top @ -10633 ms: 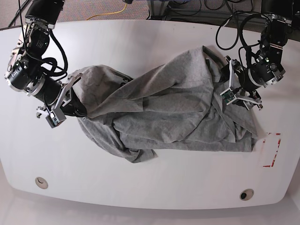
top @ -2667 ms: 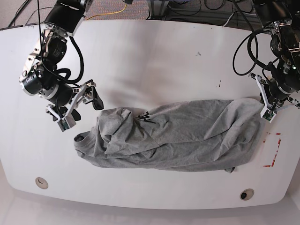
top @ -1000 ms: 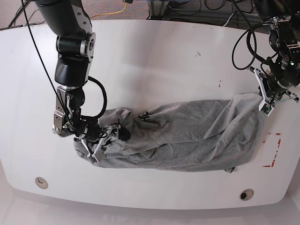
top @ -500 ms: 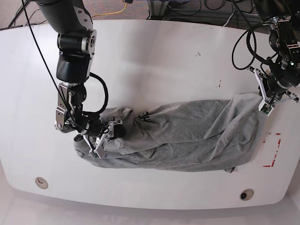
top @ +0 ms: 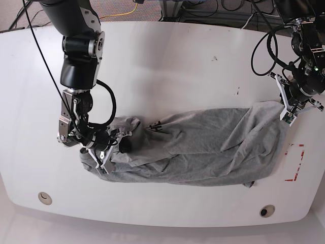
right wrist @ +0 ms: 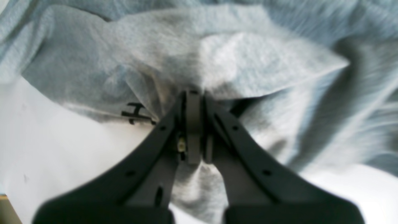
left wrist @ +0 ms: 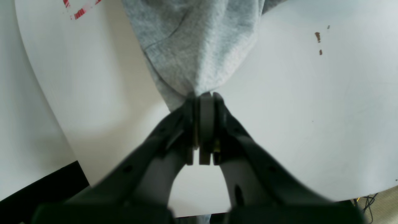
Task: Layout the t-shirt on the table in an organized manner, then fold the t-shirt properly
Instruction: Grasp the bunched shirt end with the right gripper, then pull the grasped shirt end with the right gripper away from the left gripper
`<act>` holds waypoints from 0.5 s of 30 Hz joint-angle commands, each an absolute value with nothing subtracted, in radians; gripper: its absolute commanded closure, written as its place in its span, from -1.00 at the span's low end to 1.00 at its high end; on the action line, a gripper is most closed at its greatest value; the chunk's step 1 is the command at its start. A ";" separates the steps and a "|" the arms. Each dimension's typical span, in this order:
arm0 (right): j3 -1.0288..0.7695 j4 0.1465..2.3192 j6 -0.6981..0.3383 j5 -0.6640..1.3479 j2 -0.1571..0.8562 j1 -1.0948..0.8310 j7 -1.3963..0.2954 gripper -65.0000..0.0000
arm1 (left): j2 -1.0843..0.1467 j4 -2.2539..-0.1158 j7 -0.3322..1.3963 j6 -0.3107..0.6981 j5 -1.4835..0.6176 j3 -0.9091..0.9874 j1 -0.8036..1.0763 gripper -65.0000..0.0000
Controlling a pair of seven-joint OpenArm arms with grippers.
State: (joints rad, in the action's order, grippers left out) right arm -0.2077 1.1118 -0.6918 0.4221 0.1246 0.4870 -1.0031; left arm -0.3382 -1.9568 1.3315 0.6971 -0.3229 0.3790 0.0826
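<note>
Heather-grey t-shirt [top: 193, 147], soft and wrinkled, stretched in a long bunched band across the glossy white desk [top: 167, 66]; black lettering partly showing. Left hand [left wrist: 203, 95] clamped tight on one fabric corner. Right hand [right wrist: 194, 93] pinched shut on folds at the opposite end.

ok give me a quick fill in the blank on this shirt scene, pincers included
1. The left pincer is ____ on a corner of the t-shirt.
2. The right pincer is shut on a fold of ____ fabric.
3. The outline mark on the table is ____.
4. The shirt's lettering is ____.

Missing words: shut; grey; red; black
</note>
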 commanded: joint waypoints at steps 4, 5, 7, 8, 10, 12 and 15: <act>-0.214 1.316 -0.698 0.450 0.130 0.519 -1.075 1.00 | -0.352 -1.971 1.320 0.698 -0.325 0.381 0.067 1.00; -0.214 1.359 -0.698 0.450 0.131 0.516 -1.098 1.00 | -0.352 -1.971 1.320 0.698 -0.326 0.381 0.065 1.00; -0.214 1.432 -0.698 0.450 0.134 0.513 -1.130 1.00 | -0.352 -1.971 1.320 0.698 -0.326 0.381 0.061 1.00; -0.214 1.477 -0.698 0.450 0.136 0.512 -1.150 1.00 | -0.354 -1.971 1.320 0.698 -0.326 0.381 0.053 1.00; -0.214 1.535 -0.698 0.450 0.136 0.513 -1.181 1.00 | -0.354 -1.971 1.320 0.698 -0.326 0.381 0.033 1.00; -0.214 1.593 -0.698 0.450 0.137 0.513 -1.222 1.00 | -0.354 -1.971 1.320 0.698 -0.326 0.381 0.018 1.00; -0.222 1.692 -0.698 0.450 0.139 0.507 -1.307 1.00 | -0.354 -1.971 1.320 0.698 -0.328 0.374 -0.001 1.00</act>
State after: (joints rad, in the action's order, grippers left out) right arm -0.2111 1.6169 -0.6960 0.4358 0.1272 0.4812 -1.2922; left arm -0.3386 -1.9553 1.3334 0.6971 -0.3233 0.3771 0.0185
